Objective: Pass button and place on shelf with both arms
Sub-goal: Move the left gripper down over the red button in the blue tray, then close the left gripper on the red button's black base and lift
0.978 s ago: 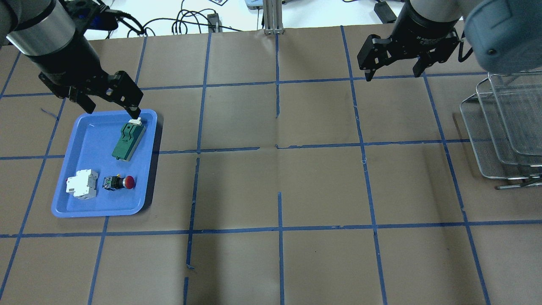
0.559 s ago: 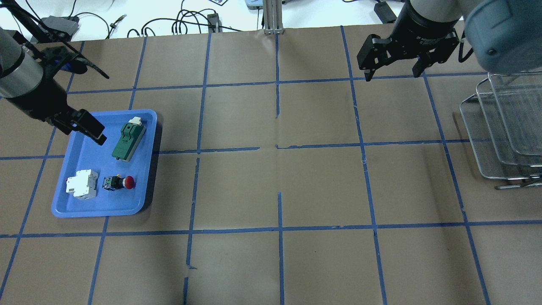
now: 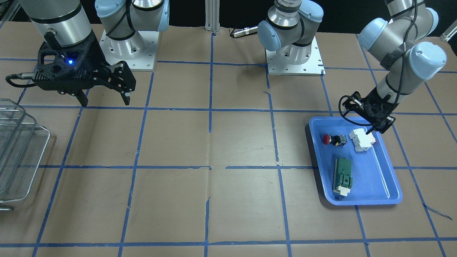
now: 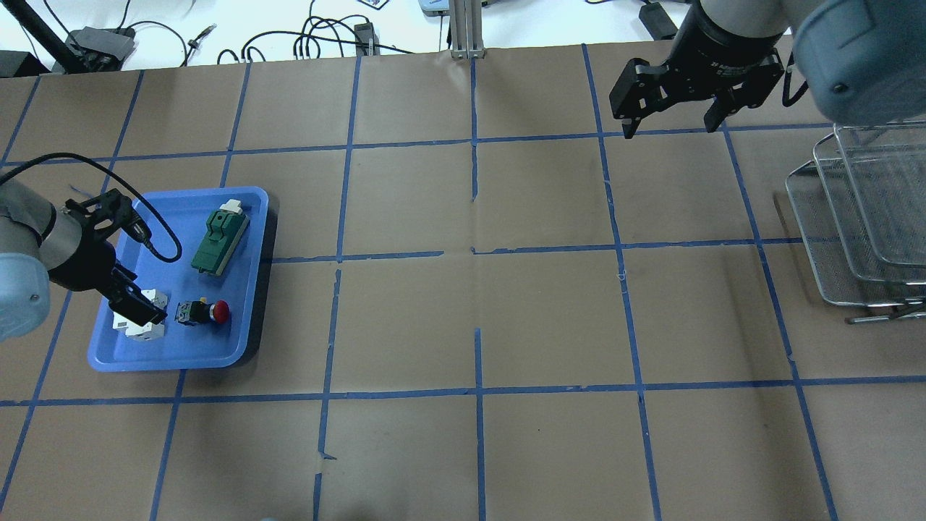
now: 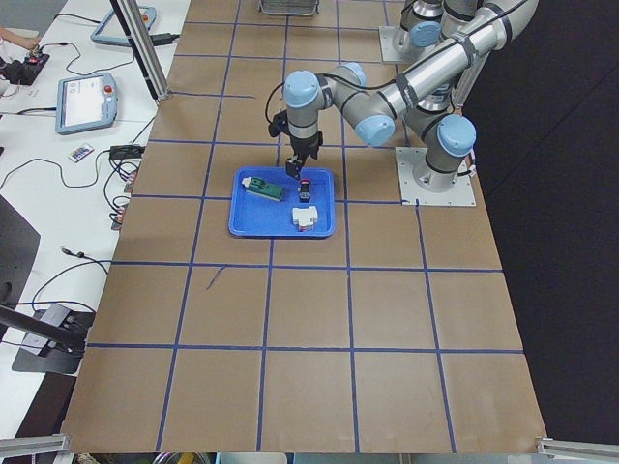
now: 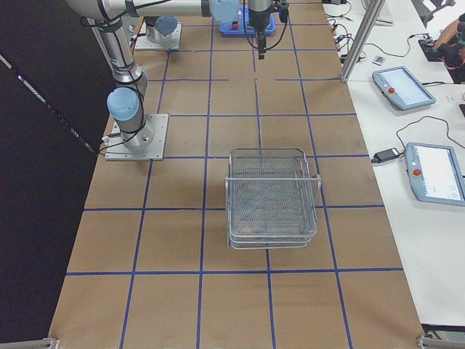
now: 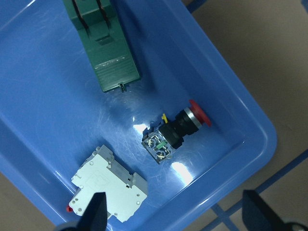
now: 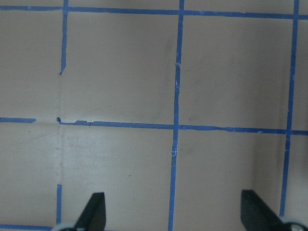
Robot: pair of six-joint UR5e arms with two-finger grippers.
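Observation:
The red mushroom-head button (image 4: 210, 312) lies on its side in the blue tray (image 4: 173, 360), near its front right corner, red head pointing right. It also shows in the front view (image 3: 332, 140) and the left wrist view (image 7: 185, 126). My left gripper (image 4: 137, 307) is open and empty, low over the tray's left side, above the white breaker and just left of the button; its fingers (image 7: 98, 211) are wide apart. My right gripper (image 4: 673, 119) is open and empty, high at the table's far right. The wire-mesh shelf (image 4: 861, 217) stands at the right edge.
A green rectangular module (image 4: 219, 241) lies in the tray's far part. A white breaker block (image 3: 361, 140) lies left of the button, partly under my left gripper. Brown paper with blue tape lines (image 4: 477, 253) covers the table between tray and shelf.
My left arm has swung from the tray's far edge toward the robot and lower, and now hangs over the white breaker. The right arm has not moved.

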